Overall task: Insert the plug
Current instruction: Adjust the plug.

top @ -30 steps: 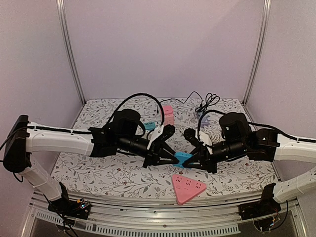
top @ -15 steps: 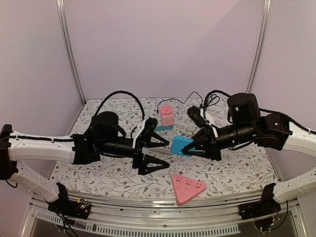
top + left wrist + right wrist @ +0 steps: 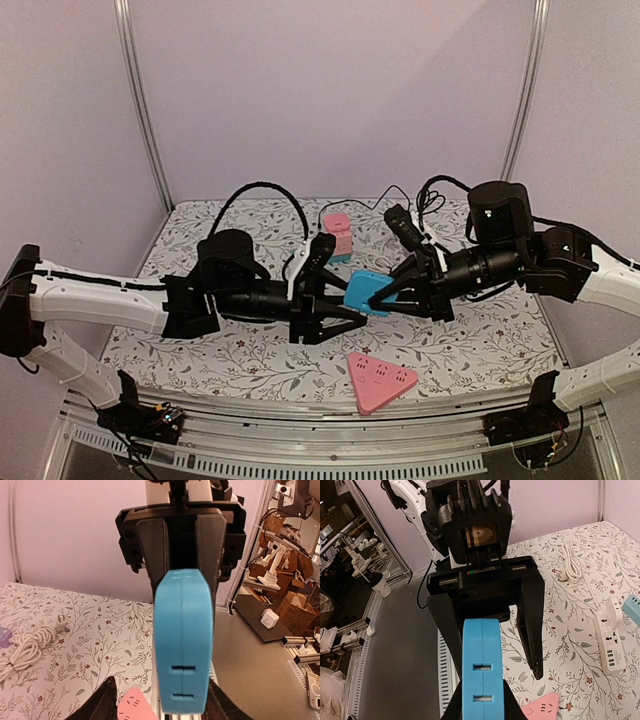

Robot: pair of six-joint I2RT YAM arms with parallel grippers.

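Left pincer (image 3: 351,302): middle of the top view, jaws apart and straddling the near end of the block. The right wrist view shows a gap on one side, so no grip is made yet.
Held thing: blue rounded plastic socket block (image 3: 364,290), in the air at frame centre above the flower-patterned table (image 3: 200,358), with its slotted edge facing the left wrist camera.
Spare: pink triangular plastic socket block (image 3: 380,380), flat on the table at lower centre, below both arms.
Right pincer (image 3: 386,296): right of centre, clamped on the far end of the blue rounded plastic socket block and carrying it alone.
Task's thing: white plug (image 3: 563,576) on its white coiled cable (image 3: 568,559), lying on the table at the upper right of the right wrist view, well apart from both pincers.
Step in hand: likely a mid-air handover or a two-handed brace of the block, before anything goes to the plug.
Doing it well: hold the right arm motionless. Centre the left jaws on the flat faces so both pads meet together, and keep them off the slots. Close fully before the right lets go.
Risk: uneven contact would twist the block in the right's grip, and an early release would drop it.
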